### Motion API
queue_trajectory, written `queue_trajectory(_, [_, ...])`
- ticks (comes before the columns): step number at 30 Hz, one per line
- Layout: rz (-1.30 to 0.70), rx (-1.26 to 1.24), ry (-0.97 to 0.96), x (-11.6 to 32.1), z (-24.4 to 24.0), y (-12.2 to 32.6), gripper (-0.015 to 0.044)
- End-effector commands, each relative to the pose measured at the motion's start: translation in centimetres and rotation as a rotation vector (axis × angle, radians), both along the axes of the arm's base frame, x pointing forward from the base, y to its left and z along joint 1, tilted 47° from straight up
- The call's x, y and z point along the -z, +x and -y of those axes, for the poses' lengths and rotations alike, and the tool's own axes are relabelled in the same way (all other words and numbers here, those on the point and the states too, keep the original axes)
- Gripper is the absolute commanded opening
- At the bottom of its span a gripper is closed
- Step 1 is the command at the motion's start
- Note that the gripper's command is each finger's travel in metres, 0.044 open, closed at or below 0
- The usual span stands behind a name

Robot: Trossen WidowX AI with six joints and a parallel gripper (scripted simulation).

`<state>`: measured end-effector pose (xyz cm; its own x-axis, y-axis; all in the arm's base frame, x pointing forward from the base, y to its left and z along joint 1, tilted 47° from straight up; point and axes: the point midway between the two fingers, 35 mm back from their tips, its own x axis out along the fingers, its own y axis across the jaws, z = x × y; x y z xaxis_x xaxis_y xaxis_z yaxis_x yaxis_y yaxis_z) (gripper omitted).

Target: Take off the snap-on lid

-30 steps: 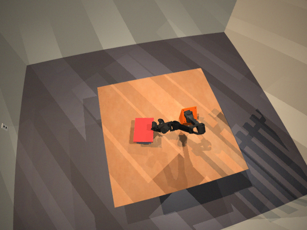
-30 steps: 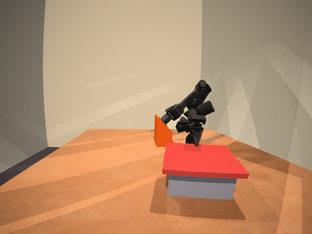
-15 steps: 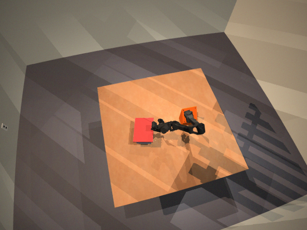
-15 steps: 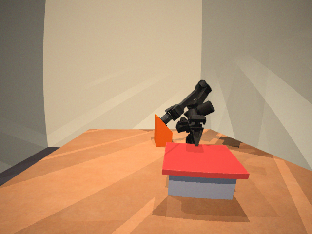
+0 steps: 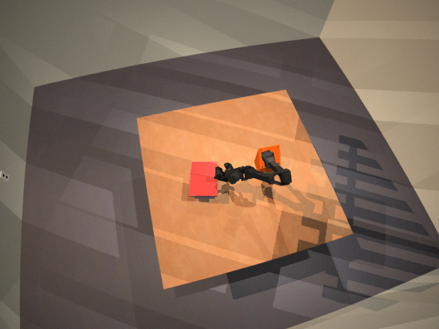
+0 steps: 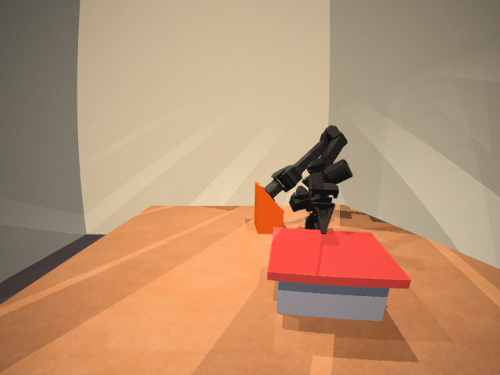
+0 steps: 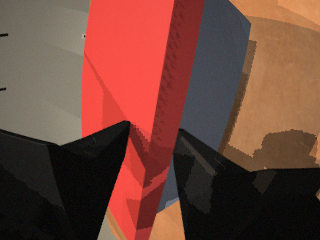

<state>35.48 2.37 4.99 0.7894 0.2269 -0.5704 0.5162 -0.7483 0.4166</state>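
The red lid [image 5: 202, 186] [image 6: 294, 254] [image 7: 135, 50] lies right side up over the grey-blue storage box [image 6: 330, 305] [image 7: 215, 85], its rim reaching out past the walls. No gap shows between them in the exterior view. The box stands upright on the table [image 5: 195, 247] [image 6: 121, 302]. My gripper [image 5: 217, 173] [image 7: 152, 131] is shut on the lid's edge at the side facing the arm, near mid-length. In the wrist view one finger is on the lid's top and the other is under its rim, beside the box wall. The exterior view hides the lower finger.
The orange robot base [image 5: 276, 152] [image 6: 266, 213] stands on the table beyond the box in the exterior view. The arm reaches from it to the lid. The table's edges show in the top view. Shadows cross the table.
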Motion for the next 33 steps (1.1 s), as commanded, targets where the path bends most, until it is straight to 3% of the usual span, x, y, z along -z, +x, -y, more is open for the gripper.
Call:
queue_trajectory(1, [0.000, -0.003, -0.001, 0.0, 0.0, 0.1, 0.0000])
queue_trajectory(33, [0.001, -0.006, 0.000, -1.1, 1.3, 0.2, 0.0000])
